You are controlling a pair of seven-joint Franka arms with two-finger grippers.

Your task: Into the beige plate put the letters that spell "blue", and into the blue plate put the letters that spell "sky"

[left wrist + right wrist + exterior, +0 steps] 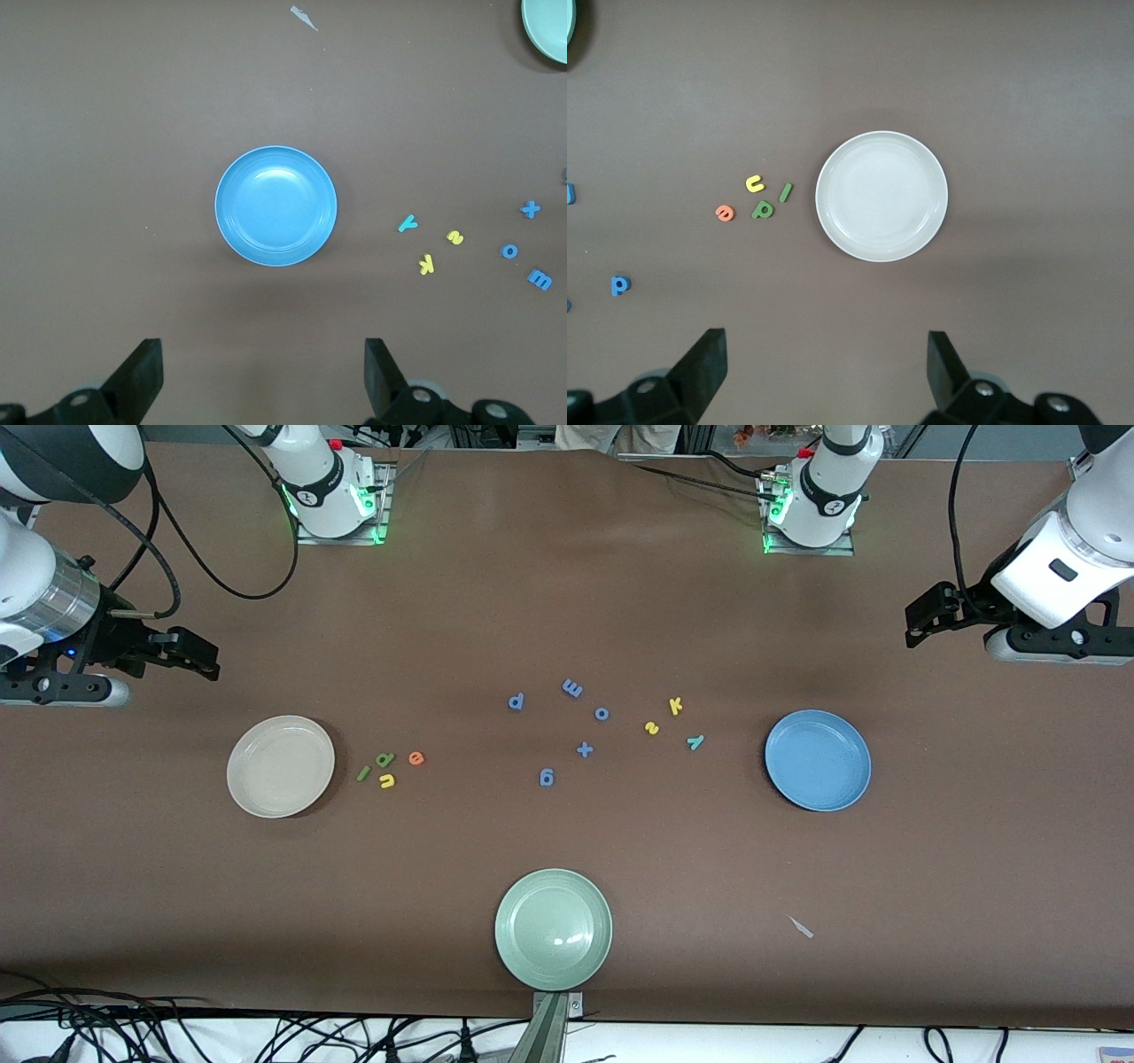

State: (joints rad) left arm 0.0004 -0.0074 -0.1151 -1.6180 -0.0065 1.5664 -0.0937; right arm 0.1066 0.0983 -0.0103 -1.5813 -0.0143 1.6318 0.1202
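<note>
The beige plate [280, 766] lies empty toward the right arm's end. Beside it on the table sit the green p [384, 759], olive l [363, 773], yellow u [387, 780] and orange e [415, 758]. The blue plate [818, 760] lies empty toward the left arm's end, with the yellow s [652, 728], yellow k [676, 706] and teal y [695, 741] beside it. My right gripper [202, 657] hangs open high over bare table by the beige plate [881, 196]. My left gripper [920, 622] hangs open high by the blue plate [275, 205]. Neither holds anything.
Several small blue letters and a plus sign [585, 749] lie mid-table between the two groups. A pale green plate [553, 928] sits at the table edge nearest the front camera. A small pale scrap [802, 927] lies nearer the front camera than the blue plate.
</note>
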